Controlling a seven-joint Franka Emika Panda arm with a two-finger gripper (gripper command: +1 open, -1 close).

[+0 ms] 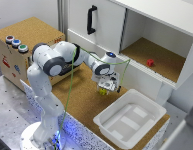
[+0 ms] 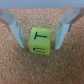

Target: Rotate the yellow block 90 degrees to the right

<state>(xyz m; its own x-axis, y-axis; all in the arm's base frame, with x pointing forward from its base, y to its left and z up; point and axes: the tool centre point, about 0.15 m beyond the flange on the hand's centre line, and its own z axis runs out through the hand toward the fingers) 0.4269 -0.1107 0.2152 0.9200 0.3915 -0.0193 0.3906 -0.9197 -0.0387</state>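
Observation:
The yellow block (image 2: 39, 40) is a small bright cube with a dark letter T on its top face, resting on the cork board (image 2: 42, 70). In the exterior view the yellow block (image 1: 102, 91) sits directly under the arm's hand, near the middle of the cork board (image 1: 83, 97). My gripper (image 2: 40, 37) is open and lowered around the block, with one finger (image 2: 18, 31) on each side. A small gap shows between each finger and the block. My gripper (image 1: 107, 88) points straight down.
A white bin (image 1: 128, 117) stands close to the gripper, toward the exterior view's right. A small red block (image 1: 150, 62) lies inside the open cabinet (image 1: 161, 35). A cork-topped box with coloured buttons (image 1: 16, 44) is at the left.

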